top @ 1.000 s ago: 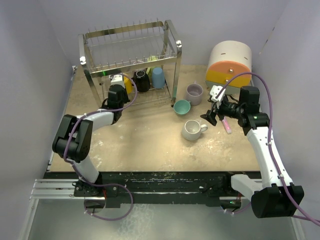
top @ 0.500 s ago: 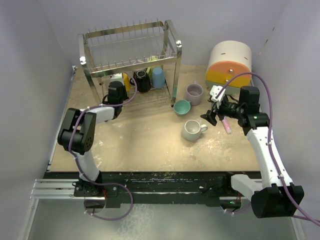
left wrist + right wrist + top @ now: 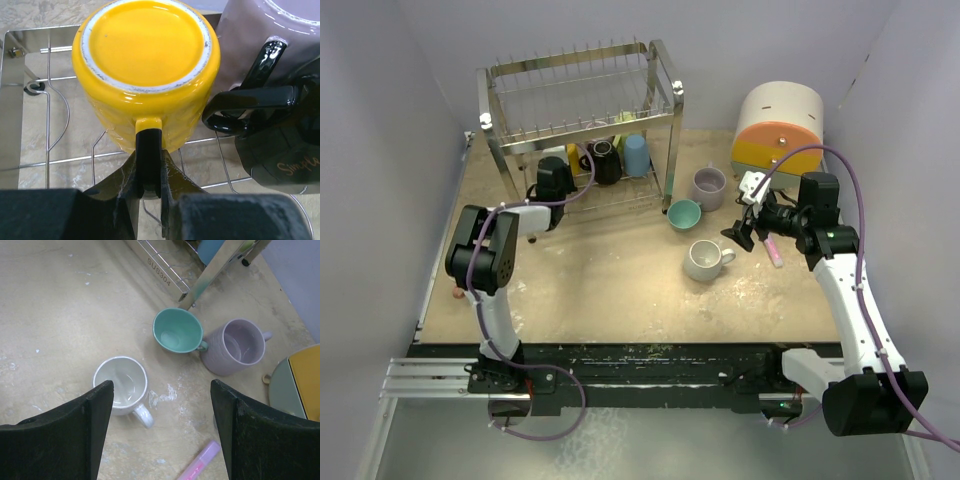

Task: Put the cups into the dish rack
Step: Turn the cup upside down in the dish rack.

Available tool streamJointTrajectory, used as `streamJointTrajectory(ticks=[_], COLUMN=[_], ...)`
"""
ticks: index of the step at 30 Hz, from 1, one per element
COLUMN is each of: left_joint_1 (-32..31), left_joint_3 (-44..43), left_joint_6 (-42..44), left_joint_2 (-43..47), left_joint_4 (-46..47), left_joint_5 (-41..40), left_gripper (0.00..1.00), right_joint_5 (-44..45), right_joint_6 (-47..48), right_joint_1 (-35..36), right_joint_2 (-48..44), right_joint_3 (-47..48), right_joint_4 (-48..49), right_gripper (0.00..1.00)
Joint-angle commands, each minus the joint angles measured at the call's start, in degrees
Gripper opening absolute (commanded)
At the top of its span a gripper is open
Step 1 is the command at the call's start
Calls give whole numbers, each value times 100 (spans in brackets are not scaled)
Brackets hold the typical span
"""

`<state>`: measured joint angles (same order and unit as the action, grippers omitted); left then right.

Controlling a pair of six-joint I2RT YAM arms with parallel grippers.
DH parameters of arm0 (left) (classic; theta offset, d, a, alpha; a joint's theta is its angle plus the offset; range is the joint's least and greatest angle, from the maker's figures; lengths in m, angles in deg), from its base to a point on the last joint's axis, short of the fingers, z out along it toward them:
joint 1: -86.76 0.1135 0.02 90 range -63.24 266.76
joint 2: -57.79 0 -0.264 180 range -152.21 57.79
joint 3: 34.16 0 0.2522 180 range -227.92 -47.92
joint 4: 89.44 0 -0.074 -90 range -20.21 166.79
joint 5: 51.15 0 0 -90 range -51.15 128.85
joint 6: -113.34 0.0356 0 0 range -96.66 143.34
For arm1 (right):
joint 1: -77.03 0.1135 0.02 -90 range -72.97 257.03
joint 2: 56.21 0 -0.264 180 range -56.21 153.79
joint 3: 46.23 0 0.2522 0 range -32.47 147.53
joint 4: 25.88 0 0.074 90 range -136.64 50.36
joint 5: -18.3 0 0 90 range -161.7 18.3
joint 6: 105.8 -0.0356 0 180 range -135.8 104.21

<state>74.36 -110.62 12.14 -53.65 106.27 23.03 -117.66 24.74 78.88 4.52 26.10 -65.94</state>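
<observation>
One yellow mug (image 3: 145,55) — inverted on the dish rack (image 3: 672,150) lower tier, beside a black mug (image 3: 280,150) — handle pinched in the left gripper (image 3: 148,185); a skewed release may tip it. Right gripper (image 3: 161,390) spread wide, empty.

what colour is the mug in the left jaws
Yellow; the mug shows best in the left wrist view.

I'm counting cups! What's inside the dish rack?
In the dish rack, lower shelf: a yellow cup, its handle in the left gripper, a black cup and a blue cup. A lilac cup hides behind the black one; the arm may cover more.
</observation>
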Motion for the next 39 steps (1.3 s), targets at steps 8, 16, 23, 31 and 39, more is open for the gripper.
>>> streamJointTrajectory(ticks=[8,16,23,31,39], left_joint_1=[112,168,168,168,140], left_joint_3=[-670,-963,-810,-124,871], left_joint_6=[357,288,177,182,356], left_joint_2=[-320,-519,-301,293,781], left_joint_4=[995,754,587,799,1565], left_joint_5=[154,187,186,535,700], left_gripper=[0,28,63,73,81], right_joint_5=[-2,16,16,26,16], right_joint_6=[112,121,124,139,135], right_joint_1=[-18,-20,-22,-26,-22], right_joint_2=[-16,-32,-43,-66,-88], right_joint_3=[-10,-3,-13,-15,-12], right_joint_4=[20,20,24,38,51], right_gripper=[80,80,80,80,80])
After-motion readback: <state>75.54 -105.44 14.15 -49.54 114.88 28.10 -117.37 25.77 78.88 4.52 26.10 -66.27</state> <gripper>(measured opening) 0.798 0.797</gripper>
